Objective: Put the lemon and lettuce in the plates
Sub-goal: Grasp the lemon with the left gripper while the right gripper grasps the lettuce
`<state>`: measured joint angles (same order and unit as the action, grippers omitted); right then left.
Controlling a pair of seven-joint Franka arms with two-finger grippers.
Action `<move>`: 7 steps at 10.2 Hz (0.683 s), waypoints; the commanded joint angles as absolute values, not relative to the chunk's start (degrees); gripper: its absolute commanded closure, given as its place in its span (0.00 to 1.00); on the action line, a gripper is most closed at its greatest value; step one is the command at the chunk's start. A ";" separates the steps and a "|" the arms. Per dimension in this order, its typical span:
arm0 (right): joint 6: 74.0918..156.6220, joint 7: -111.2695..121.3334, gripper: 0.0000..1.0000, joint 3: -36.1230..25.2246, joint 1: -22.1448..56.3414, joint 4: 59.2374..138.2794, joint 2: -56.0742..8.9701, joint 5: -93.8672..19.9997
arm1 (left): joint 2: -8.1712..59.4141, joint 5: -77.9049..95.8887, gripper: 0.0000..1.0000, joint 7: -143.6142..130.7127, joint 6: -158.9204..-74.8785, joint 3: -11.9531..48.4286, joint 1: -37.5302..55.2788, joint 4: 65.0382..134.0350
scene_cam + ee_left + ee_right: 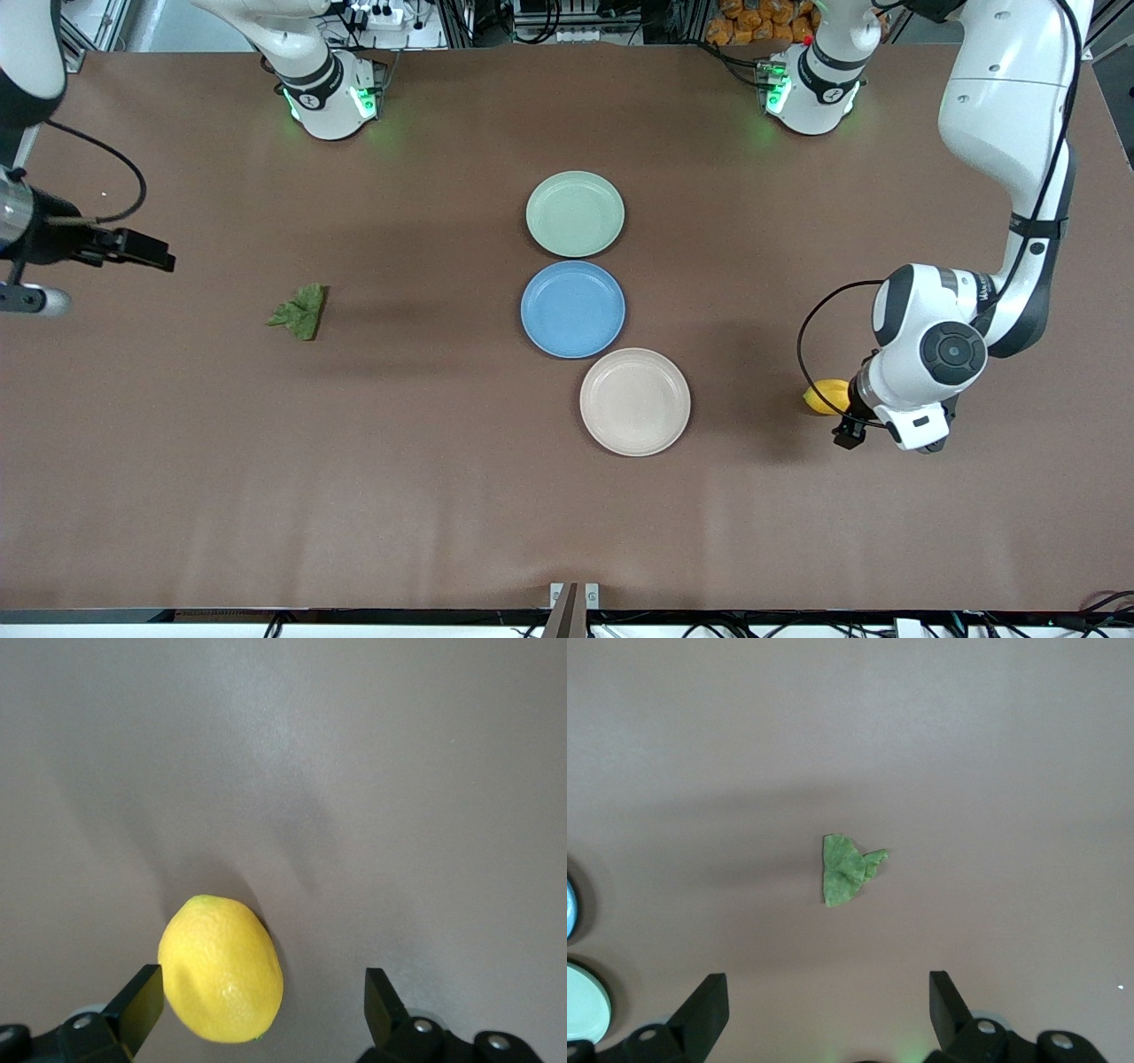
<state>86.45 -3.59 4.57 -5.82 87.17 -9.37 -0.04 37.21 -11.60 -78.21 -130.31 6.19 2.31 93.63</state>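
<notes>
The lemon (221,968) sits on the brown tabletop (425,478) at the left arm's end, and the left hand (255,1005) hovers low over it, jaws spread wide with nothing held. Here's the catch: in the left wrist view the fruit is off centre, almost against one finger (137,999) and well clear of the other. Its long axis runs roughly along the fingers, not across them, so a squeeze should land on the narrow waist. My read is that a small sideways correction would centre it first.

That skin is pebbled, waxy and rounded, the sort that may roll or squirt out of an uneven pinch. The beige-cream plate (635,401) looks the nearest landing spot, shallow and matte.

At the right arm's end, the lettuce (299,311) lies flat, crinkled and ragged, limp-looking and thin. The right hand (824,1008) hangs high above it, fingers wide apart, empty, the leaf a little ahead of its gap. The mint green plate (575,213) sits closer to the robot bases, with a blue plate (573,308) between the two targets. All three plates are bare.
</notes>
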 commanded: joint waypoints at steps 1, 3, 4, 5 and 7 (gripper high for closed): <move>94.34 -2.11 0.00 5.10 -7.21 93.82 -11.25 -0.97 | 37.53 -13.62 0.00 -80.16 -131.75 6.24 2.46 94.65; 103.58 -2.11 0.00 5.10 -7.38 102.62 -11.69 -0.62 | 37.62 -13.71 0.00 -80.16 -134.72 6.24 2.55 96.67; 105.97 -2.11 0.00 5.10 -7.99 104.40 -13.26 -0.35 | 37.62 -13.80 0.00 -80.07 -135.61 6.24 2.55 97.64; 108.61 -2.11 0.00 5.10 -8.43 106.15 -14.23 -0.26 | 37.62 -13.80 0.00 -80.07 -136.14 6.15 2.55 98.26; 115.63 -2.11 0.00 5.10 -8.96 112.12 -14.33 -0.26 | 37.62 -15.46 0.00 -80.07 -136.41 6.24 2.64 99.40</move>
<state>111.22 -3.00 4.44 -7.69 107.58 -15.16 -0.01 38.02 -13.05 -78.21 -134.79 6.22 2.37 97.39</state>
